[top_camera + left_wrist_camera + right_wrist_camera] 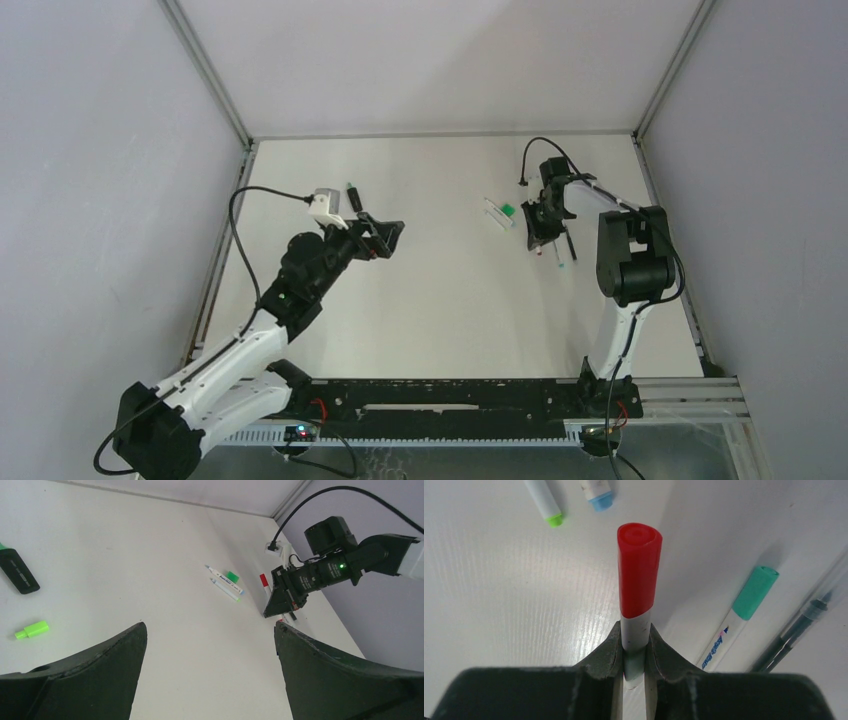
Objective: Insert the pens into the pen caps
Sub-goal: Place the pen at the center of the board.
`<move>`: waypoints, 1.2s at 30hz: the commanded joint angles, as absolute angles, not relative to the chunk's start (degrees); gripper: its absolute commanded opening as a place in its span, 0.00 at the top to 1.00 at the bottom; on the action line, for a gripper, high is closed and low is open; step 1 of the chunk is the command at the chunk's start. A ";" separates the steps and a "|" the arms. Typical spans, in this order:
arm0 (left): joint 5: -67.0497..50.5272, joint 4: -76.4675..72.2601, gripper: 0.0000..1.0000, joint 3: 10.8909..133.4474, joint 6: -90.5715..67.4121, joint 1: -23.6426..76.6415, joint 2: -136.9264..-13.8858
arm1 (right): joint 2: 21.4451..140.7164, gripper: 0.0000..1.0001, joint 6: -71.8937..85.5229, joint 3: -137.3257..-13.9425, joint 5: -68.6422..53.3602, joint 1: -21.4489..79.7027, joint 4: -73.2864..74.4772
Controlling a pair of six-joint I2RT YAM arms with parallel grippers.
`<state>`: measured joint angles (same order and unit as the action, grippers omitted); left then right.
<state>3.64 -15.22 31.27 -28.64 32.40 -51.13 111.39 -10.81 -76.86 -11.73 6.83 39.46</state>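
Observation:
My right gripper (634, 630) is shut on a white pen with a red cap (639, 565) on its end, held over the table. It also shows in the top view (540, 225) right of centre. A teal-capped white pen (746, 602) and a thin dark pen (804, 620) lie to its right. Two white pens (225, 582) with green and blue ends lie by a dark green cap (231, 575). My left gripper (210, 625) is open and empty above bare table. A black marker (17, 570) and a bright green cap (31, 629) lie to its left.
The white table (440, 300) is fenced by metal rails at the back (440, 135) and both sides. A cable (535, 145) loops over the right wrist. The two white pens (497, 213) lie just left of the right gripper.

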 commanded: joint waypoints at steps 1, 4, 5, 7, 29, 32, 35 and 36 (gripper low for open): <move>1.67 -11.98 0.00 36.44 -28.13 31.26 -50.56 | 111.30 0.95 -9.87 -75.45 -9.61 6.57 37.13; 0.88 -10.43 0.00 37.17 -27.10 30.86 -50.25 | 110.93 0.92 -11.41 -74.49 -9.50 6.51 36.95; 0.59 -10.05 0.00 37.15 -27.07 30.73 -50.01 | 110.84 0.92 -11.76 -74.45 -9.36 6.46 36.87; 0.44 -9.54 0.00 36.46 -27.36 30.72 -49.13 | 110.68 0.92 -12.33 -74.47 -9.47 6.42 36.87; -1.49 -8.52 0.00 21.36 -39.77 30.41 -33.09 | 105.74 0.69 -17.52 -74.48 -13.00 5.54 38.91; -3.58 -11.94 0.00 19.36 -42.84 30.41 -32.79 | 104.87 0.66 -17.84 -74.45 -13.08 5.39 38.96; -5.96 -12.32 0.00 20.58 -43.68 30.41 -33.47 | 103.32 0.65 -18.05 -74.45 -14.25 5.02 39.14; -6.13 -11.34 0.00 21.40 -43.45 30.40 -33.66 | 102.44 0.65 -18.27 -74.49 -14.89 4.89 39.20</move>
